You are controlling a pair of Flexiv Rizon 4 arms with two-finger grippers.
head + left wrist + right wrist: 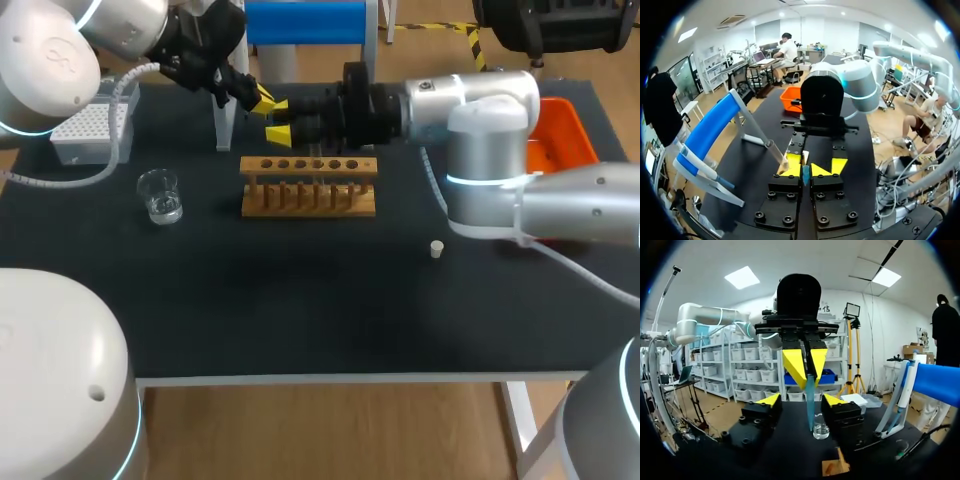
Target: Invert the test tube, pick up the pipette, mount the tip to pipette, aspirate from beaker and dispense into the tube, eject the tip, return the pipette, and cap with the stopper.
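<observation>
My left pincer [262,98] is clenching the test tube [810,402] between its yellow tips, over the far part of the table [300,320], just behind the wooden rack [308,186]. The tube is hanging downward from those tips. My right pincer [280,133] is facing the left one tip to tip. Its fingers are standing released on either side of the tube and are not touching it. The beaker [160,195] is sitting to the left of the rack and is holding clear liquid. The stopper [436,249] is lying to the right of the rack, nearer the front edge and well apart from it. The blue pipette [305,20] is resting on its white stand [225,120] at the far edge. The tip box [92,130] is sitting at the far left.
</observation>
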